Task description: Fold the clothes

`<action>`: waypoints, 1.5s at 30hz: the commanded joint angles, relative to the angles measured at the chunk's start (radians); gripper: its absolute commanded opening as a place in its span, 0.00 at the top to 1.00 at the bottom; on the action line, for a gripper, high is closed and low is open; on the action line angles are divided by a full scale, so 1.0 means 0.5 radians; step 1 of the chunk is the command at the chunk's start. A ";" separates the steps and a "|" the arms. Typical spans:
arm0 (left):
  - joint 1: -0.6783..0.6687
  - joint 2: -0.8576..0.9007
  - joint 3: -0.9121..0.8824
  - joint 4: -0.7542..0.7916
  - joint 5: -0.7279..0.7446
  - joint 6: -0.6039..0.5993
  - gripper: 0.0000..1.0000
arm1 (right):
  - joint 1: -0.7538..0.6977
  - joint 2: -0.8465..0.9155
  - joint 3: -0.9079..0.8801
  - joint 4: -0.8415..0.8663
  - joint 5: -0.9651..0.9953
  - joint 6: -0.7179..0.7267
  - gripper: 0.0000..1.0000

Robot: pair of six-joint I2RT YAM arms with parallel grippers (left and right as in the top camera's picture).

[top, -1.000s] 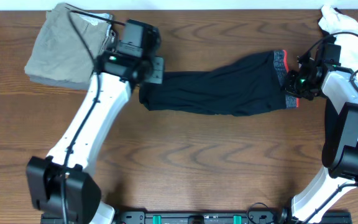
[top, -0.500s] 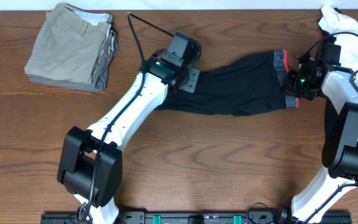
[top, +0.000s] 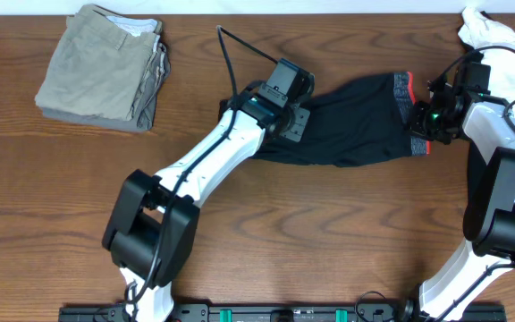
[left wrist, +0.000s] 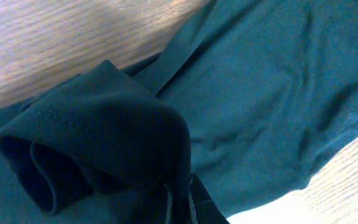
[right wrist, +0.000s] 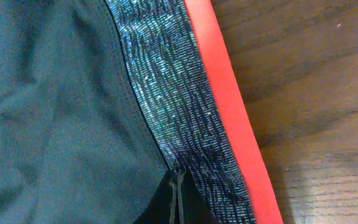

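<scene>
At the far left of the desk [top: 329,233] a folded pair of khaki trousers [top: 101,64] lies well apart from the work. Moving right, the left fingers [top: 293,125] are pinched shut on the leg end of the black leggings [top: 356,125]; the left wrist view shows those fingers [left wrist: 180,205] closed on a bunched hem lifted over the flatter cloth beneath, with the cuff curling open beside them. The leggings themselves lie across the middle of the desk, running from this raised end to the red-and-grey waistband [top: 404,89] on the right. There the right fingers [top: 421,121] are also closed tight, and the right wrist view puts them [right wrist: 178,199] at the seam where the black fabric meets the grey band, seemingly pinning that end in place. Past them, at the far right edge, a white T-shirt [top: 499,45] sits partly under the right arm. The step in hand looks like the first lengthwise fold: leg end carried over toward the waist while the waist is anchored. The next move calls for bringing the held hem on to the waistband, laying it down level with the band, and only then letting go, with the stretchy cloth kept from dragging or twisting underneath.
</scene>
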 commanded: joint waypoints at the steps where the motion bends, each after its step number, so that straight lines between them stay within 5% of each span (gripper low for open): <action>1: -0.032 0.026 -0.018 0.040 0.014 -0.016 0.94 | 0.008 0.014 0.022 -0.006 -0.021 -0.035 0.99; 26: -0.093 0.041 -0.018 0.231 0.021 -0.061 0.89 | 0.008 0.014 0.022 -0.023 -0.021 -0.036 0.99; 29: -0.104 0.048 -0.018 0.230 0.021 -0.061 0.12 | 0.008 0.014 0.022 -0.027 -0.021 -0.043 0.99; 30: -0.105 0.048 -0.018 0.230 0.021 -0.060 0.02 | 0.008 0.014 0.022 -0.027 -0.021 -0.043 0.99; 45: -0.015 -0.047 0.034 0.062 -0.004 -0.036 0.02 | -0.002 0.004 0.031 -0.051 -0.022 -0.050 0.98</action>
